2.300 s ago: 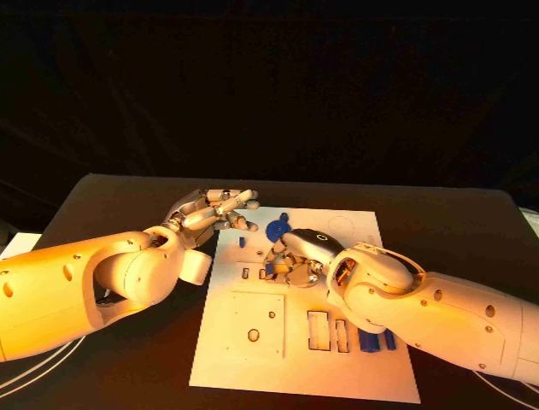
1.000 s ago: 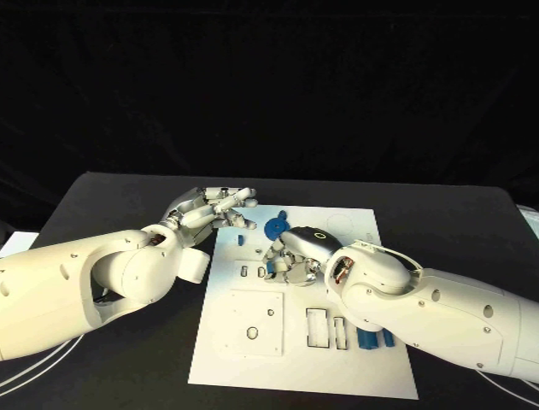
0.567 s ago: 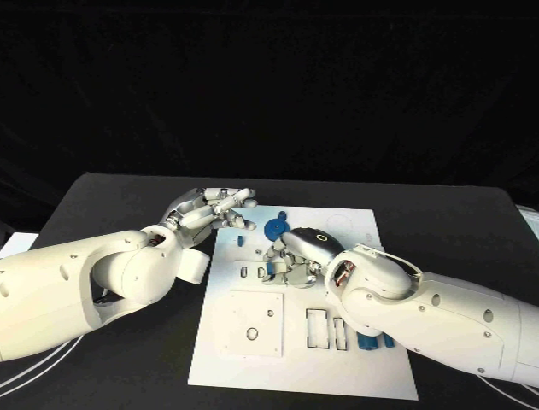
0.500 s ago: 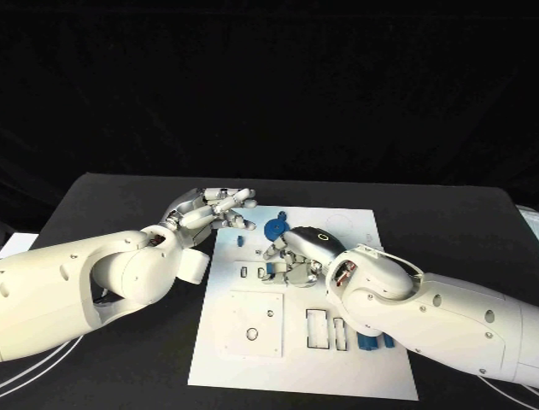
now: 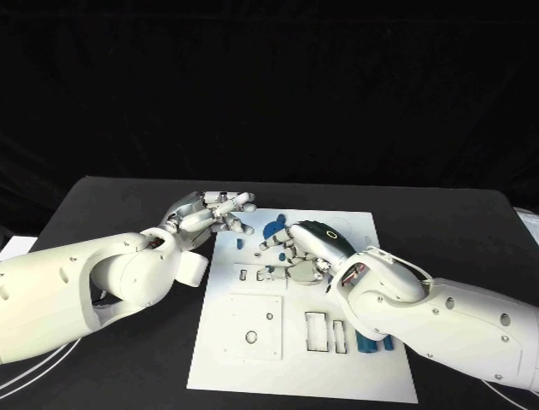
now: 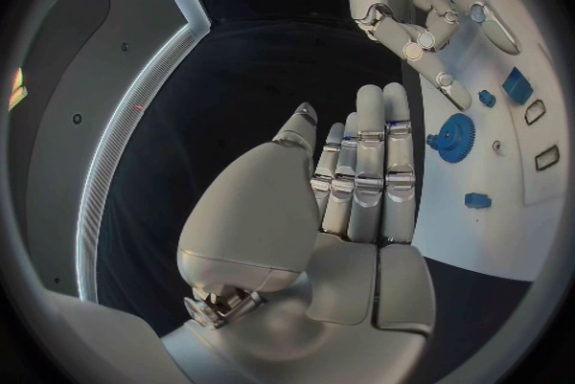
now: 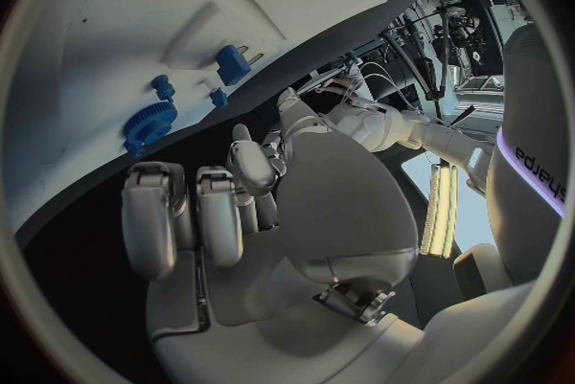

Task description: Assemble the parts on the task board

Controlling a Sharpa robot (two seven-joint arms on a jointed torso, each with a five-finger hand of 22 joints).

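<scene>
White board [image 5: 343,231], a flat plate with cut-out slots, lies in the middle of a black table [image 5: 96,201]. Two white robot arms reach over its far end.

The left hand [image 5: 210,212] hovers over the board's far left corner. Its fingers lie straight and close together, and it holds nothing; it seems to be waiting beside the work rather than joining in.

The right hand [image 5: 304,248] sits over the upper middle of the board, fingers bent downward toward the small slots [image 5: 243,274] there. In the right wrist view its fingers are loosely curled and slightly apart, with nothing visible between them, so it appears empty.

A blue gear [image 6: 454,132] lies on the board just beyond the fingertips of both hands, with small blue pieces [image 6: 477,200] near it. More blue blocks [image 5: 368,343] rest at the board's near right side, partly hidden by the right forearm.

Compared with half a second earlier, the right hand has lifted and its fingers have loosened, apparently after working at a slot. The left hand has stayed almost where it was. Most pieces look unplaced, so the job seems early.
</scene>
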